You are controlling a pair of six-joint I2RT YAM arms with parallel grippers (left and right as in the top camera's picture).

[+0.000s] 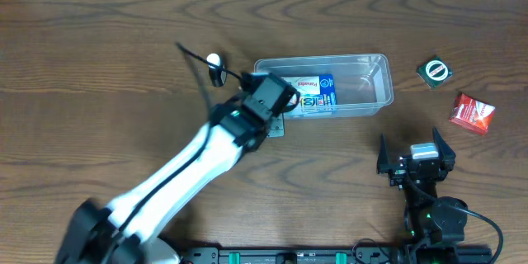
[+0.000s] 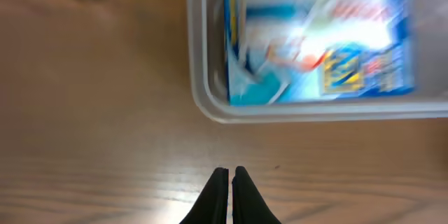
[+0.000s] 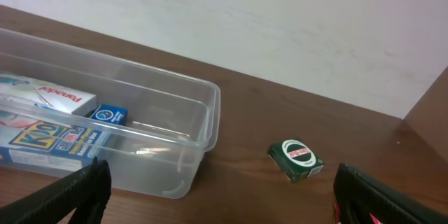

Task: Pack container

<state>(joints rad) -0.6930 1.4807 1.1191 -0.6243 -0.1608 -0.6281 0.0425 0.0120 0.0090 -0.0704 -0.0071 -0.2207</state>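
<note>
The clear plastic container [image 1: 371, 91] sits on the table at centre right. It holds a blue and white packet [image 1: 318, 92] and a white box [image 3: 56, 99] in its left half. It also shows in the left wrist view [image 2: 210, 105] and the right wrist view [image 3: 203, 112]. My left gripper [image 2: 229, 173] is shut and empty, over the bare table just outside the container's near left corner. My right gripper [image 1: 417, 155] is open and empty, near the front right of the table. A green box [image 1: 434, 71] and a red box [image 1: 471, 112] lie right of the container.
A small white and black object [image 1: 215, 64] lies on the table left of the container. The green box also shows in the right wrist view [image 3: 296, 159], beyond the container's right end. A pale wall [image 3: 280, 28] rises behind the table.
</note>
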